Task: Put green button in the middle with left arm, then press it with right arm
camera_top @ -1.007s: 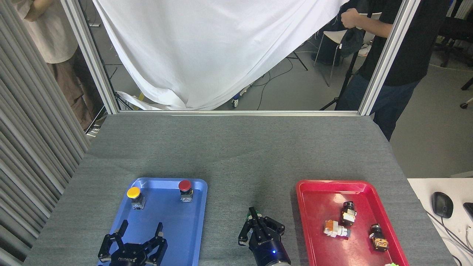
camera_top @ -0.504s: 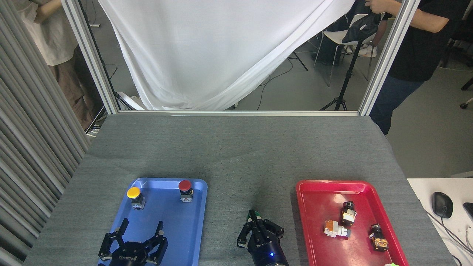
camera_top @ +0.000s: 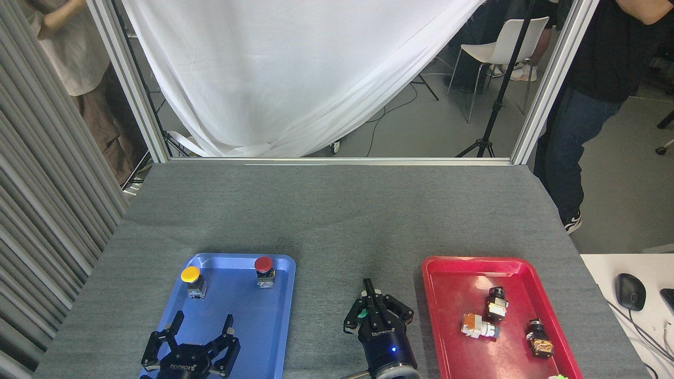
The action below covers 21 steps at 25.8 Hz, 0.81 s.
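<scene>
Hovering over the near end of the shallow blue plastic tray [camera_top: 239, 337], the left gripper [camera_top: 202, 322] spreads its black fingers wide. Beyond it in that tray stand a yellow-capped button [camera_top: 191, 281] and a red-capped button [camera_top: 264, 271]. To its right, over the bare grey cloth middle [camera_top: 347, 252], the right gripper [camera_top: 371, 295] has fingers drawn together, the dark-green-capped green button [camera_top: 362, 313] peeking beside them. Rightward, a red plastic tray [camera_top: 453, 300] holds several small switch parts [camera_top: 495, 303].

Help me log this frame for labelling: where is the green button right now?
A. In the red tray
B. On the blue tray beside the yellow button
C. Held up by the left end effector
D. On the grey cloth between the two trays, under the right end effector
D: a patch of the green button shows beneath the right end effector, on the grey cloth between the blue tray and the red tray.
</scene>
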Motion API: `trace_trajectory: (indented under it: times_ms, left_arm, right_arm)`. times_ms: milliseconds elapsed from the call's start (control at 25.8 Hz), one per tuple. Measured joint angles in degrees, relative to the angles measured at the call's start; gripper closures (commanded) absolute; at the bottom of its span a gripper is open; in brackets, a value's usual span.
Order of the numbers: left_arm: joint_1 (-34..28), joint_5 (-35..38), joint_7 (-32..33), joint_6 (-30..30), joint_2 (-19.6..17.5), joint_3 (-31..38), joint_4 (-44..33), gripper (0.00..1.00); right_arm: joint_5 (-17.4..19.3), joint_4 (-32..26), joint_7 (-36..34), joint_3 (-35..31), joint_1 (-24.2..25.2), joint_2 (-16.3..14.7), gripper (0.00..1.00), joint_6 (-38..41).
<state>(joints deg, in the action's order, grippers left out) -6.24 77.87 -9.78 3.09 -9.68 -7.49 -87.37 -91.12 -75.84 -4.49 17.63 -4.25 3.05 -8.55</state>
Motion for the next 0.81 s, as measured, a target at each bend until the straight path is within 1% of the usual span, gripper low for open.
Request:
trace_trajectory:
  times_ms: [39,77,116,155,194,232,271,387,581,813]
  left_arm:
    - [0.00,0.00,0.00,0.00,0.03,0.00,0.12,0.00]
    - [0.00,0.00,0.00,0.00,0.05,0.00,0.27,0.00]
    - [0.03,0.00,0.00,0.00,0.06,0.00,0.41,0.00]
    - [0.12,0.00,0.03,0.00,0.07,0.00,0.52,0.00]
    - [0.16,0.00,0.03,0.00,0.07,0.01,0.61,0.00]
    - [0.22,0.00,0.04,0.00,0.07,0.00,0.68,0.00]
    - [0.33,0.00,0.05,0.00,0.07,-0.01,0.72,0.00]
    - [0.63,0.00,0.05,0.00,0.08,-0.04,0.92,0.00]
    - [0.87,0.00,0.05,0.01,0.08,-0.06,1.15,0.00]
    - [1.03,0.00,0.05,-0.15,0.03,-0.07,1.14,0.00]
  right_arm:
    - [0.02,-0.80,-0.04,-0.13,0.15,-0.25,0.92,0.00]
    - [0.04,-1.61,-0.08,-0.30,0.36,-0.58,0.81,0.00]
    - [0.06,-2.37,-0.09,-0.52,0.69,-0.99,0.59,0.00]
    - [0.10,-3.11,-0.11,-0.93,1.02,-1.52,0.29,0.16]
    - [0.22,-3.91,-0.11,-1.63,1.40,-2.17,0.06,0.23]
    - [0.47,-4.65,-0.11,-2.45,1.86,-2.81,0.02,0.27]
    - [0.89,-5.50,-0.11,-3.37,2.44,-3.65,0.01,0.40]
    - [2.96,-7.80,-0.29,-5.70,4.02,-6.06,0.00,1.26]
    - [5.98,-11.50,-0.53,-9.40,6.88,-8.87,0.00,3.53]
    - [6.81,-15.91,-0.58,-14.58,11.66,-9.87,0.00,8.08]
